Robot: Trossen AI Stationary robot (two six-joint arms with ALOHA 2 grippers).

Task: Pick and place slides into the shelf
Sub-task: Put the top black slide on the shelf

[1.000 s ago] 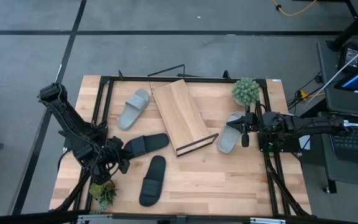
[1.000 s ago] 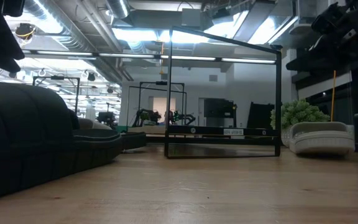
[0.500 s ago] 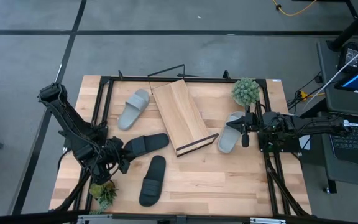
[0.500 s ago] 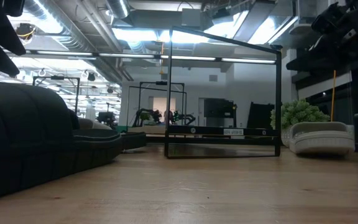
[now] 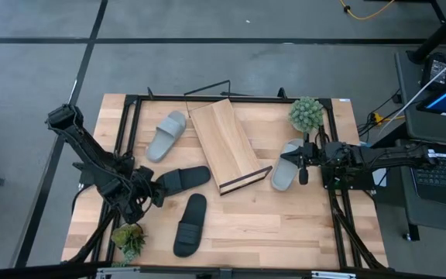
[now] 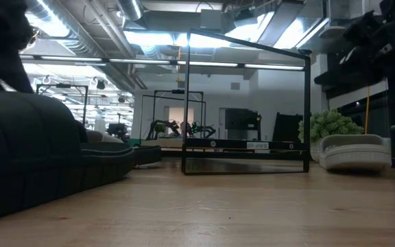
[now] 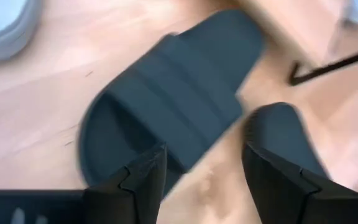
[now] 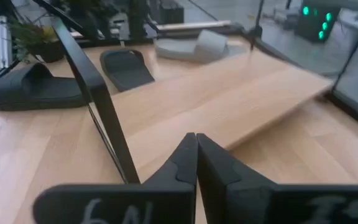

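Two black slides lie flat on the table, one (image 5: 180, 179) beside the shelf's front corner and one (image 5: 190, 225) nearer the near edge. Two grey slides also lie flat, one (image 5: 166, 136) left of the shelf and one (image 5: 287, 164) right of it. The shelf (image 5: 227, 145) is a slanted wood board on a black wire frame. My left gripper (image 5: 152, 191) is open just left of the upper black slide (image 7: 166, 118), its fingers short of the slide's end. My right gripper (image 5: 303, 161) is shut above the right grey slide's right side; its wrist view looks over the shelf board (image 8: 229, 93).
A green potted plant (image 5: 307, 114) stands behind the right grey slide, and another (image 5: 128, 237) sits at the near left corner by my left arm. A black frame (image 5: 134, 101) rims the table. Bare wood (image 5: 269, 225) lies near the front right.
My left gripper has moved down and opened wider near the upper black slide's left end. My right gripper has stayed in place over the grey slide. No slide has moved.
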